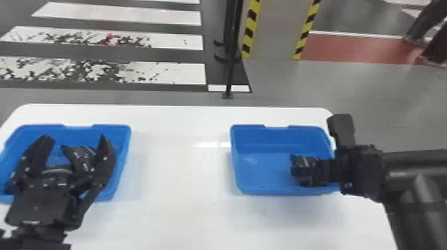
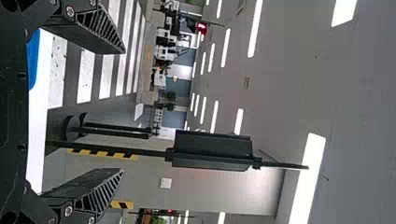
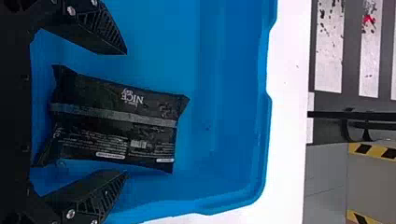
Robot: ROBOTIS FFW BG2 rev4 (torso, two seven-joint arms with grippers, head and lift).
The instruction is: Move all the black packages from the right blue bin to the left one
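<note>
Black package [image 3: 112, 121] lies in the right blue bin [image 1: 266, 169], between your right gripper's [image 1: 311, 171] wide-spread fingers, ungrasped. Your left gripper [image 1: 74, 139], also wide open and empty, hangs over the left blue bin [image 1: 124, 143]; another black package [image 1: 83, 156] sits in that bin. Both bins rest on the white table [image 1: 179, 173], well apart.

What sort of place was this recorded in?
Probably a large indoor demo or test hall: crosswalk stripes mark the floor, black-and-yellow hazard tape edges a grey surface, and strip lights line the ceiling.
</note>
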